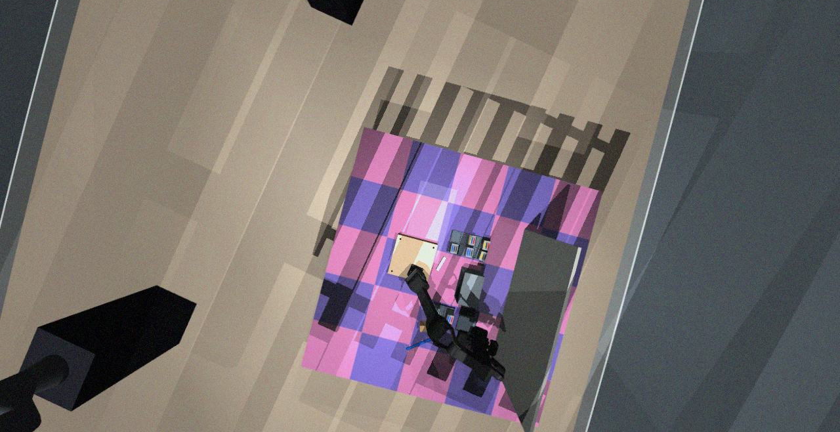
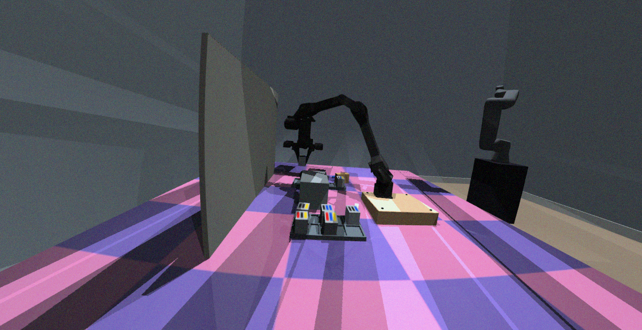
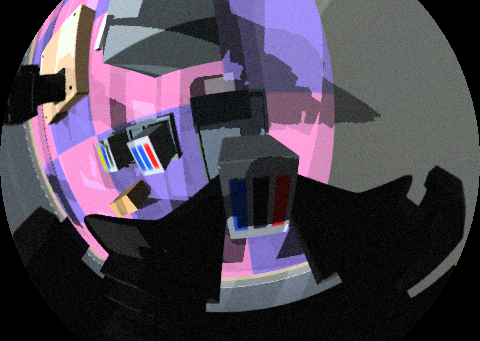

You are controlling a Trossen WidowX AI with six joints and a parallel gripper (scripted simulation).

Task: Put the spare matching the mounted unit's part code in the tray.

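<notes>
Grey, with 3 stripes, the spare [image 2: 302,160] [image 3: 259,181] is hanging in the gripper [image 1: 482,340] [image 2: 302,159] [image 3: 250,176], whose partly parted fingers are clamping it above the tray [image 1: 465,322] [image 2: 296,184] [image 3: 212,148], seemingly needing a short shift towards the tray's middle before lowering.

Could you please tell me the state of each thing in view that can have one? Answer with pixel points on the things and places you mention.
Gripper [image 2: 302,159] [image 3: 250,176]: shut on a striped block, raised.
Striped block [image 2: 302,161] [image 3: 259,196]: held, off the table.
Near rack [image 2: 329,238]: partly filled with striped blocks.
Gray panel [image 1: 537,288] [image 2: 224,148]: standing upright.
Wooden block [image 3: 131,199]: resting on the table.
Arm [image 2: 341,101]: raised, bent.
</notes>
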